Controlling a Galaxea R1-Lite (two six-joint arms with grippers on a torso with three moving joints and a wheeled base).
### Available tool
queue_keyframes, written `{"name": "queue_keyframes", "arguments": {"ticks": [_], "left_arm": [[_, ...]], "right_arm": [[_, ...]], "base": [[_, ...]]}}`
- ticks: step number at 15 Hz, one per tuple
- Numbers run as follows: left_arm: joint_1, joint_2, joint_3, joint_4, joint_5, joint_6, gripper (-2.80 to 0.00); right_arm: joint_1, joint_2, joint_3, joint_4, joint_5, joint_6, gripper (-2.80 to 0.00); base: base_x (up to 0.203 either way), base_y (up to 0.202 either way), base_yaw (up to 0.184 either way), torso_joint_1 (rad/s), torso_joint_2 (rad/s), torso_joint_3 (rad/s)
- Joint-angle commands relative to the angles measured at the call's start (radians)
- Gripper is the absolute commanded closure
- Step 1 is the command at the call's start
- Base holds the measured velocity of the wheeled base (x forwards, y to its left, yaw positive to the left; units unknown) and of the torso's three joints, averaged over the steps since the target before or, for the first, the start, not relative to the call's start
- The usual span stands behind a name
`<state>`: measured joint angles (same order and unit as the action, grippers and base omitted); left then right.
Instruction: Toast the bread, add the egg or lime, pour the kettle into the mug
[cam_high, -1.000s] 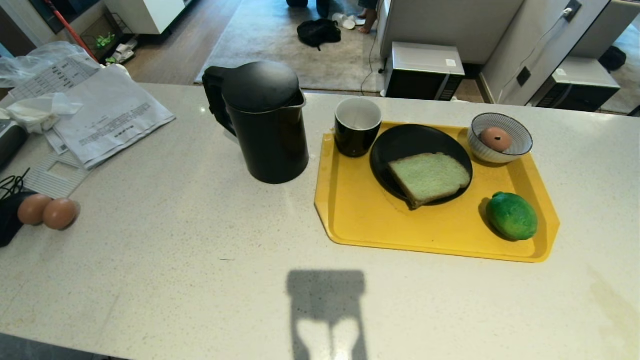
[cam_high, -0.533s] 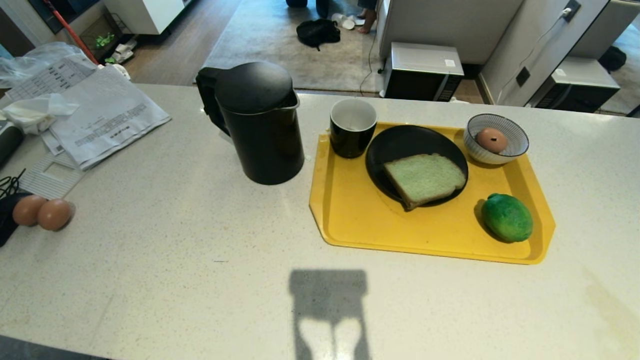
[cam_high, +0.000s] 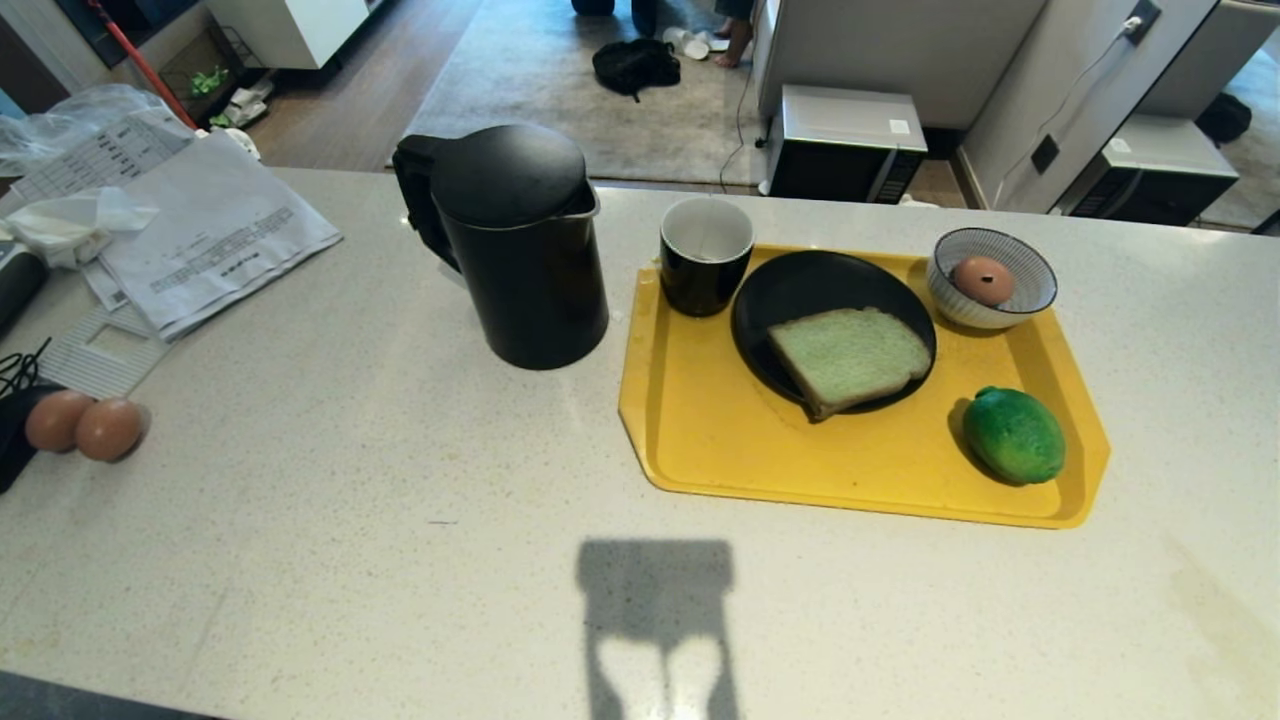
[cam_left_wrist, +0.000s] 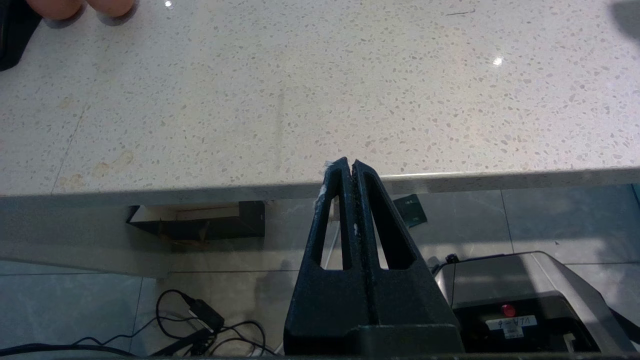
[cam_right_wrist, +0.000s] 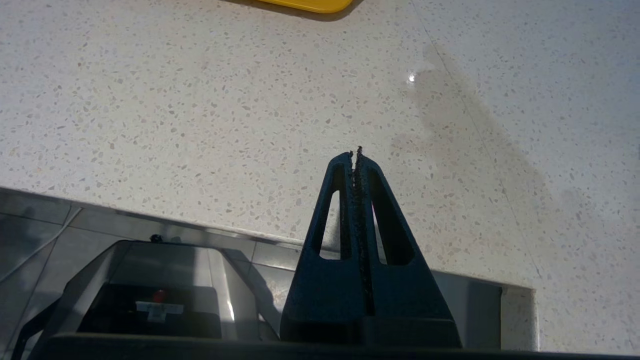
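The pale green bread lies on a black plate on a yellow tray. A green lime rests at the tray's front right. One egg sits in a striped bowl at the tray's back right. The black mug, white inside, stands at the tray's back left corner. Left of the tray stands the black kettle. Neither arm shows in the head view. My left gripper and right gripper are shut and empty, hanging at the counter's near edge.
Two brown eggs lie at the counter's left edge beside a black object and cables. Papers and plastic bags cover the back left. A microwave sits on the floor beyond the counter. A tray corner shows in the right wrist view.
The whole head view shifted slightly left between one second ago and half a second ago, so the camera moved. Since then nothing has changed.
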<state>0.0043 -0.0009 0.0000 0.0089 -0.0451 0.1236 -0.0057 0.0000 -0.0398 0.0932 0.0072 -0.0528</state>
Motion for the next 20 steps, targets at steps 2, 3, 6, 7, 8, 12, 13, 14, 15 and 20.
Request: {"name": "queue_keyframes", "arguments": {"ticks": [2,3,6,7,8,12,13,14,15,20], "left_arm": [[0.0,-0.001,0.0,0.0,0.001,0.001,0.0],[0.0,-0.001,0.0,0.0,-0.001,0.001,0.0],[0.0,-0.001,0.0,0.0,-0.001,0.001,0.0],[0.0,-0.001,0.0,0.0,-0.001,0.001,0.0],[0.0,-0.001,0.0,0.0,-0.001,0.001,0.0],[0.002,-0.001,0.0,0.0,-0.001,0.001,0.0],[0.0,-0.001,0.0,0.0,-0.001,0.001,0.0],[0.001,-0.001,0.0,0.0,-0.001,0.001,0.0],[0.001,-0.001,0.0,-0.001,-0.001,0.001,0.0],[0.0,-0.001,0.0,-0.001,-0.001,0.001,0.0]], "right_arm": [[0.0,0.0,0.0,0.0,0.0,-0.001,0.0],[0.0,0.0,0.001,0.0,0.0,-0.001,0.0],[0.0,0.0,0.0,0.0,0.001,-0.001,0.0],[0.0,0.0,0.0,0.0,0.003,-0.001,0.0],[0.0,0.0,0.001,0.0,0.003,0.0,0.0],[0.0,0.0,0.0,0.0,0.002,-0.001,0.0],[0.0,0.0,0.0,0.0,0.002,-0.001,0.0],[0.001,0.0,0.001,0.0,0.002,-0.001,0.0],[0.0,0.0,0.0,0.0,0.001,-0.001,0.0],[0.0,0.0,0.0,0.0,0.002,0.001,0.0]], "base": [[0.0,0.0,0.0,0.0,0.0,0.0],[0.0,0.0,0.0,0.0,0.0,0.0],[0.0,0.0,0.0,0.0,0.0,0.0],[0.0,0.0,0.0,0.0,0.0,0.0],[0.0,0.0,0.0,0.0,0.0,0.0],[0.0,0.0,0.0,0.0,0.0,0.0],[0.0,0.0,0.0,0.0,0.0,0.0],[0.0,0.0,0.0,0.0,0.0,0.0],[0.0,0.0,0.0,0.0,0.0,0.0],[0.0,0.0,0.0,0.0,0.0,0.0]]}}
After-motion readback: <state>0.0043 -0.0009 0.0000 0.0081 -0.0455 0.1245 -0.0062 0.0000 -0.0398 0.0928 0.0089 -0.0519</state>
